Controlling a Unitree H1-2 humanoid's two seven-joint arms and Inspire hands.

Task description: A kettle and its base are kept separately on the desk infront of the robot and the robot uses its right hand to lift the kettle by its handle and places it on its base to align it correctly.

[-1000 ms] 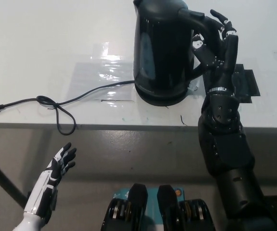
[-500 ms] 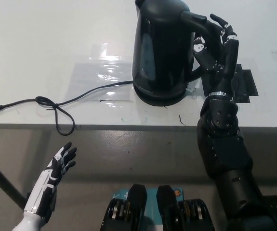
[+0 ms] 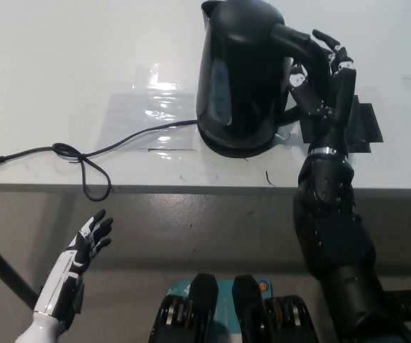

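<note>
The white desk (image 3: 62,64) fills the upper part of the frame, its front edge running across the middle. The black kettle (image 3: 237,78) is at upper centre, still being lowered onto its base (image 3: 242,146), which shows only as a dark rim at its foot; alignment cannot be confirmed. The handle (image 3: 306,53) projects to frame right, its long axis running top to bottom. The right hand (image 3: 323,82) lies immediately right of the handle, fingers extended and loosely curled around it, holding it. A power cord (image 3: 83,161) trails toward frame left. The left hand (image 3: 87,243) rests at lower left below the desk edge, spread and empty, well away from the kettle.
</note>
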